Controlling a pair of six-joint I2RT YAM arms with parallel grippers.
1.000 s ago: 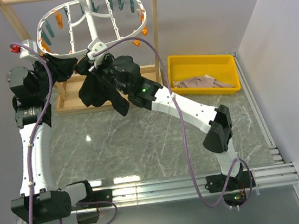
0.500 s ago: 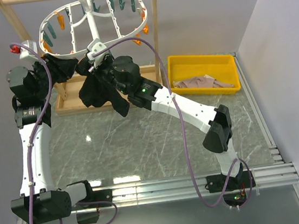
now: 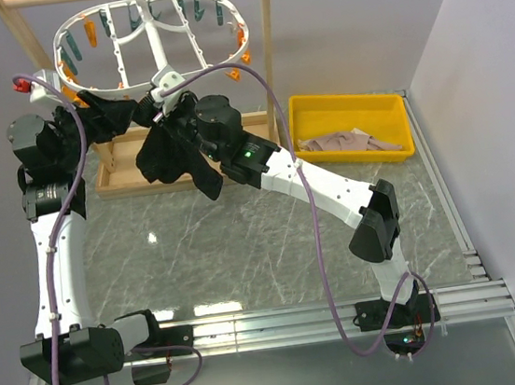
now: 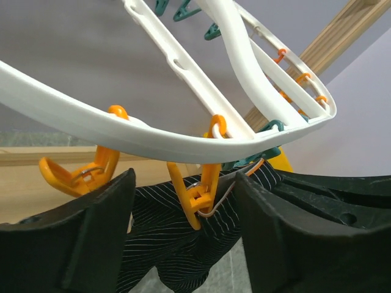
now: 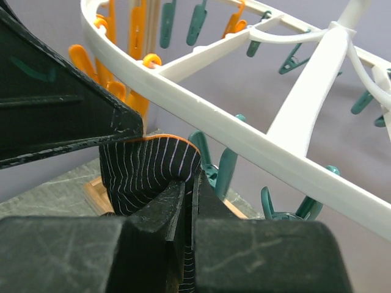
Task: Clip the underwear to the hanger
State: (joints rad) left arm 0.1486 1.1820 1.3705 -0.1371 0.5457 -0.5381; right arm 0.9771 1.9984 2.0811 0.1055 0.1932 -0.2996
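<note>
Now our left claw [image 4: 183, 186] stands released, fingers clear either side of an orange peg [image 4: 204, 189] at the top edge of the underwear [image 4: 165, 238], beneath the hanger [image 4: 153, 131] rim; our right claw [image 5: 189, 195] is clenched on a fold of it.

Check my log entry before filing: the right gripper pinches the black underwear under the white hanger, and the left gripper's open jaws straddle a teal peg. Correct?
One slip: the peg the left gripper straddles is orange, not teal, as the left wrist view shows. The right gripper does pinch the underwear under the hanger.
</note>
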